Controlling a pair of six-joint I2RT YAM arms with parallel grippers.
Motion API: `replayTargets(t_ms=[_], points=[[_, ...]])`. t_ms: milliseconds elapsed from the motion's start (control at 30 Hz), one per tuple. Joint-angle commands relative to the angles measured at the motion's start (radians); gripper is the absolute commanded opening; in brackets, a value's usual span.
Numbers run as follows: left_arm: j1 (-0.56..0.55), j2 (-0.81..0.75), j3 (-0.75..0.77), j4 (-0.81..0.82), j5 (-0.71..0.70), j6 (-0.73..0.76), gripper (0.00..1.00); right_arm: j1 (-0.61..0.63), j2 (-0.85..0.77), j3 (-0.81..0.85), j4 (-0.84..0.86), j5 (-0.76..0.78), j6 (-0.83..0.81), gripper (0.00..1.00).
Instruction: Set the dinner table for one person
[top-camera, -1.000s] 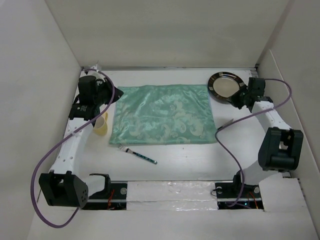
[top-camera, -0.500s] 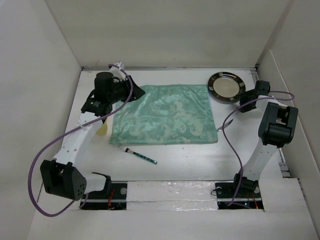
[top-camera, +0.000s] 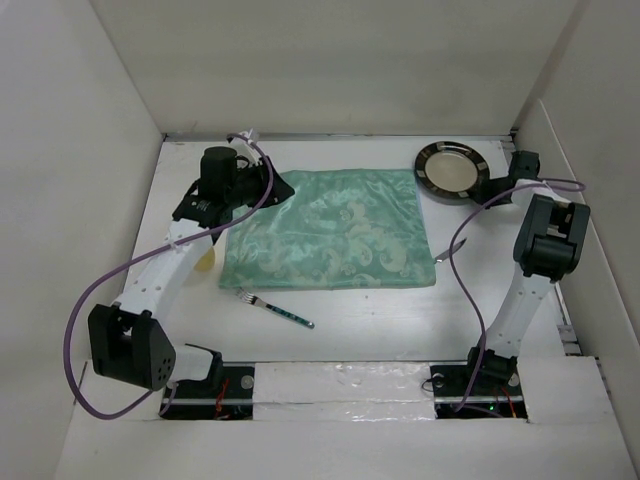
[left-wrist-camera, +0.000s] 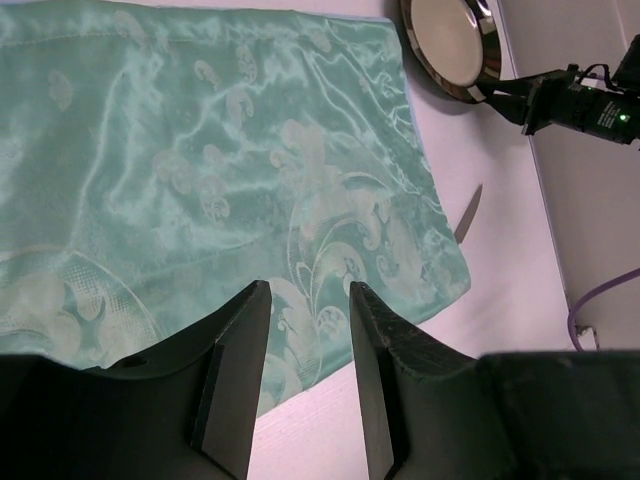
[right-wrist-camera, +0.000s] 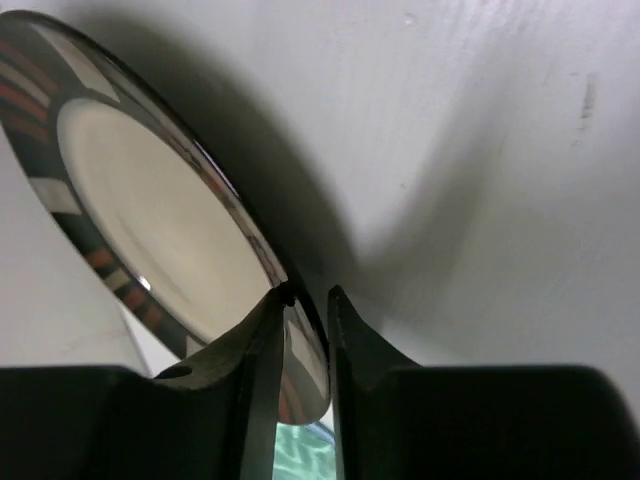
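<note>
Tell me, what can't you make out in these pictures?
Pale yellow cup: top view, mostly hidden behind the left arm.
Slim grey utensil: left wrist view, too small to name.
Right gripper on the dark-rimmed round plate: right wrist view, too close to tell whether it pinches the rim.

I find nothing I can read here: the plate, the green cloth and the fork show no words, numbers or brand marks.
</note>
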Motion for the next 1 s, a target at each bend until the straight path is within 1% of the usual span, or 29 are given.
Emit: replayTargets(t_ms=[0, 67, 100, 133, 167, 233, 267, 300, 333, 400, 500, 533, 567, 600, 633, 700, 833, 867, 900, 933, 967], points=[[-0.001, -0.011, -0.005, 0.04, -0.022, 0.014, 0.34, 0.002, 0.012, 0.071, -0.042, 0.012, 0.064, 0.14], [-0.001, -0.013, -0.002, 0.039, -0.034, 0.015, 0.34, -0.007, -0.001, 0.04, -0.019, 0.02, 0.081, 0.01], [-0.001, -0.014, 0.0, 0.037, -0.036, 0.017, 0.34, -0.007, -0.029, 0.02, -0.001, 0.021, 0.084, 0.0], [-0.001, -0.017, 0.003, 0.034, -0.038, 0.018, 0.34, -0.017, -0.052, -0.004, 0.024, 0.026, 0.086, 0.0], [-0.001, -0.017, 0.004, 0.033, -0.044, 0.02, 0.34, -0.018, -0.081, -0.068, 0.101, 0.032, 0.081, 0.0], [-0.001, -0.014, 0.014, 0.027, -0.05, 0.024, 0.34, -0.028, -0.167, -0.122, 0.185, 0.021, 0.066, 0.0], [-0.001, -0.011, 0.018, 0.024, -0.048, 0.024, 0.34, -0.037, -0.195, -0.141, 0.261, 0.008, 0.058, 0.0], [-0.001, -0.01, 0.024, 0.019, -0.048, 0.024, 0.33, -0.037, -0.222, -0.162, 0.277, -0.003, 0.047, 0.0], [-0.001, -0.004, 0.038, 0.017, -0.045, 0.024, 0.33, -0.037, -0.276, -0.166, 0.315, -0.014, 0.025, 0.0], [-0.001, 0.001, 0.055, 0.013, -0.044, 0.024, 0.33, -0.037, -0.325, -0.16, 0.343, -0.034, 0.0, 0.0], [-0.001, 0.004, 0.087, 0.016, -0.045, 0.018, 0.33, -0.037, -0.429, -0.181, 0.406, -0.121, -0.042, 0.0], [-0.001, 0.007, 0.102, 0.016, -0.045, 0.018, 0.33, -0.037, -0.457, -0.196, 0.424, -0.176, -0.042, 0.0], [-0.001, 0.01, 0.112, 0.016, -0.042, 0.017, 0.33, -0.037, -0.504, -0.21, 0.479, -0.207, -0.04, 0.0], [-0.001, 0.012, 0.119, 0.013, -0.041, 0.017, 0.33, -0.037, -0.524, -0.222, 0.499, -0.239, -0.036, 0.0], [-0.001, 0.018, 0.135, 0.01, -0.039, 0.017, 0.33, -0.015, -0.544, -0.236, 0.504, -0.294, -0.046, 0.0], [-0.001, 0.024, 0.147, 0.005, -0.038, 0.015, 0.33, 0.01, -0.593, -0.247, 0.503, -0.351, -0.069, 0.0], [-0.001, 0.027, 0.167, 0.002, -0.035, 0.017, 0.34, 0.108, -0.643, -0.29, 0.5, -0.488, -0.082, 0.0], [-0.001, 0.029, 0.168, 0.001, -0.036, 0.018, 0.34, 0.167, -0.646, -0.31, 0.495, -0.499, -0.085, 0.0], [-0.001, 0.029, 0.17, 0.0, -0.035, 0.018, 0.34, 0.273, -0.644, -0.339, 0.512, -0.516, -0.082, 0.0], [-0.001, 0.03, 0.172, 0.0, -0.033, 0.02, 0.34, 0.31, -0.637, -0.347, 0.525, -0.504, -0.077, 0.0], [-0.001, 0.03, 0.172, 0.0, -0.033, 0.02, 0.34, 0.311, -0.637, -0.347, 0.526, -0.503, -0.077, 0.0]])
